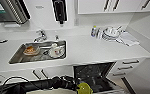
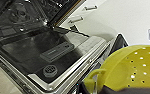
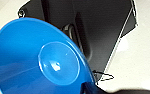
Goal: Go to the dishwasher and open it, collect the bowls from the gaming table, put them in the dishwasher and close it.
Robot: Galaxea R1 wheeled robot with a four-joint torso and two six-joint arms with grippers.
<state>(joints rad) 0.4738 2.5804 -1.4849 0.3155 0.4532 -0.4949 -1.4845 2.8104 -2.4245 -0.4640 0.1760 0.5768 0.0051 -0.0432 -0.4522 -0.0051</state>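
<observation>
Left arm: dark and jointed, it enters from the left along the lower edge of the head view and reaches across to the open dishwasher (image 1: 96, 75).
Left gripper (image 2: 101, 86): jaws closed on the yellow-green bowl (image 2: 131, 67), gripped at its rim. The bowl has a perforated wall and a small loop handle, and it hangs just above the outer edge of the lowered door (image 2: 41, 55).
Right gripper (image 3: 88, 87): jaws clamped on the rim of the blue bowl (image 3: 38, 60), bowl tilted so that its inside faces the wrist camera. A dark panel lies behind it; its place relative to the dishwasher cannot be told.
Step in hand (judged): loading the yellow-green bowl into the dishwasher.
Procedure (judged): carry the bowl over the door and into the dark cavity before lowering. Keep the rim clear of the steel door edge. Release only when the bowl rests on a rack. Hold the blue bowl steady and clear of the left arm.
Risk (judged): a rim grip on a light plastic bowl may let it swing or slip.
Bench (image 1: 91, 50): white, directly above the dishwasher.
Sink (image 1: 18, 58): set in the bench at left, with crockery inside.
Far end: stacked dishes (image 1: 111, 33) by the wall.
</observation>
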